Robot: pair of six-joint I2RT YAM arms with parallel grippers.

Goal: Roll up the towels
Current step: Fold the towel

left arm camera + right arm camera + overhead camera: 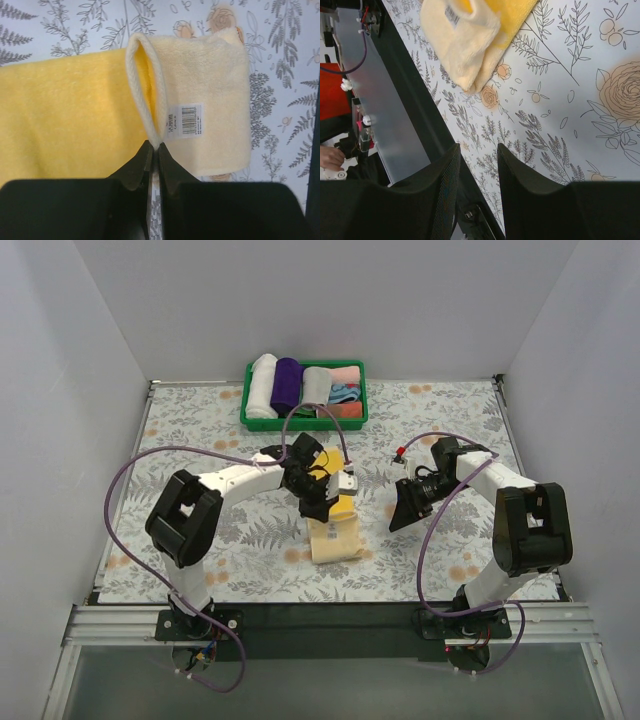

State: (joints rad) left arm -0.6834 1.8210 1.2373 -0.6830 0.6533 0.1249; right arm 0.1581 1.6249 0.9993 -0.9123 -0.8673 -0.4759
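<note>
The pale yellow towel [335,535] lies at the table's middle front, part of it folded over so its paler underside [210,90] and a barcode label [183,120] show. My left gripper [155,147] is shut on the towel's looped edge, directly above it [335,495]. The light grey towel [316,385] sits as a roll in the green basket. My right gripper [403,512] hovers to the right of the yellow towel [470,40], a little apart from it. It [479,155] is open, with only the patterned tablecloth between its fingers.
The green basket [305,424] at the back centre also holds a white roll [262,385], a purple roll [287,383] and folded pink and blue cloths [345,385]. The black and metal front rail [385,100] runs along the table's front edge, well clear of my right gripper.
</note>
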